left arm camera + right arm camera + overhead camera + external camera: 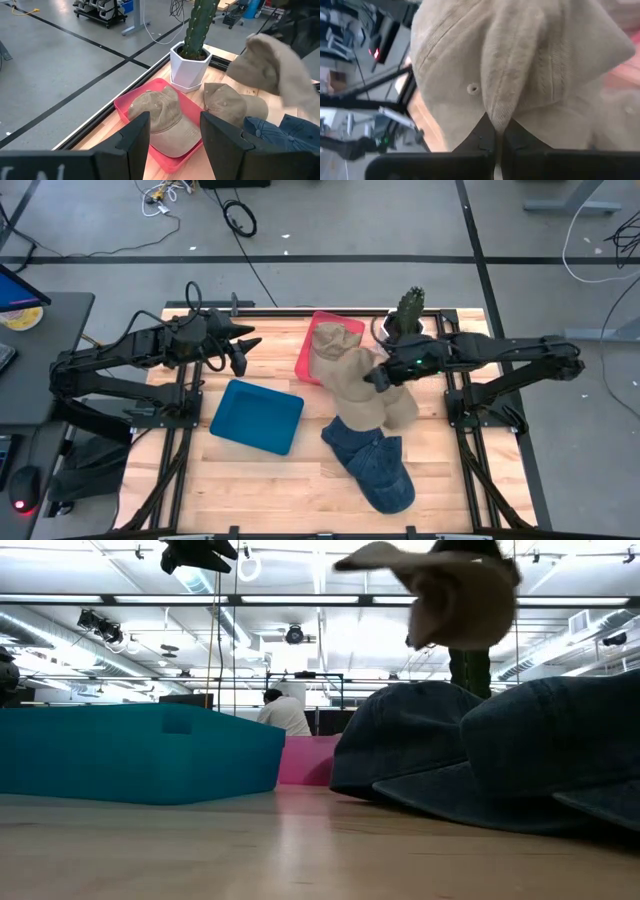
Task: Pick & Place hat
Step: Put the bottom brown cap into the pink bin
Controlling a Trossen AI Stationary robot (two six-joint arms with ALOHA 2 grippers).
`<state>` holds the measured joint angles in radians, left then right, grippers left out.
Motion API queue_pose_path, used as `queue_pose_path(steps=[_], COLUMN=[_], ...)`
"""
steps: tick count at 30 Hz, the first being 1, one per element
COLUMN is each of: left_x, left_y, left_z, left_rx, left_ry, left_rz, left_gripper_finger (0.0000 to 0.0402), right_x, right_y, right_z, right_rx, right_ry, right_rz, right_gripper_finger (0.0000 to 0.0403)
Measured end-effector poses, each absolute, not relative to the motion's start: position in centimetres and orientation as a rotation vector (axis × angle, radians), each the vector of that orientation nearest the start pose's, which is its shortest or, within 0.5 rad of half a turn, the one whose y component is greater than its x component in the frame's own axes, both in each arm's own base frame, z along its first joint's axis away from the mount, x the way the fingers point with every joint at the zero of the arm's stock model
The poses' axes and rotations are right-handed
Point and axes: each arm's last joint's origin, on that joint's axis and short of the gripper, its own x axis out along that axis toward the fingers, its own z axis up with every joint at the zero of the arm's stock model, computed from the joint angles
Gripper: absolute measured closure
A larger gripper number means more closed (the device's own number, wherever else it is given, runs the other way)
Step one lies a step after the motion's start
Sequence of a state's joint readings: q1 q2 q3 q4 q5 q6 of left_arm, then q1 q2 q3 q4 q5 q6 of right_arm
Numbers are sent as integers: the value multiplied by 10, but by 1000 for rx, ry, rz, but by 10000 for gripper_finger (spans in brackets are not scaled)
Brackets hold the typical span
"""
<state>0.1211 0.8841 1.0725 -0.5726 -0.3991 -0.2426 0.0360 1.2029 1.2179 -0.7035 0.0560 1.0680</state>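
We see the right gripper (378, 376) pinched shut on the crown fabric of a tan hat (345, 375), which hangs in the air above the table (250, 480); in the right wrist view both fingers (482, 136) meet on a fold of the cloth. From the table centre in the high view, the lifted hat sits at about 1 o'clock, beside the pink tray (305, 352). A second tan hat (160, 117) lies inside that tray, and a third tan hat (225, 102) rests on the wood next to it. Two denim hats (375, 465) lie at about 5 o'clock. A blue tray (257, 416) sits at 9 o'clock. The left gripper (240, 350) hovers at 11 o'clock with its fingers (135, 135) spread apart, holding nothing. A potted cactus (410, 310) stands at 1 o'clock.
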Motion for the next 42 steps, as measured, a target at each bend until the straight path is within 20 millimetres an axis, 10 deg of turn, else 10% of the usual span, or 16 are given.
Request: queue_pose_path(steps=[16, 30, 42], left_x=[167, 163, 148], left_y=[32, 31, 29], left_z=[377, 375, 375], left_rx=[-93, 76, 92], left_ry=[347, 419, 449], left_rz=[542, 509, 504], left_gripper_finger=[225, 225, 225], right_x=[306, 358, 379], right_y=[4, -3, -18], right_z=[336, 383, 381], right_rx=[1217, 1058, 1075], right_ry=[287, 216, 141], right_rz=[-493, -788, -892], right_gripper_finger=[403, 403, 403])
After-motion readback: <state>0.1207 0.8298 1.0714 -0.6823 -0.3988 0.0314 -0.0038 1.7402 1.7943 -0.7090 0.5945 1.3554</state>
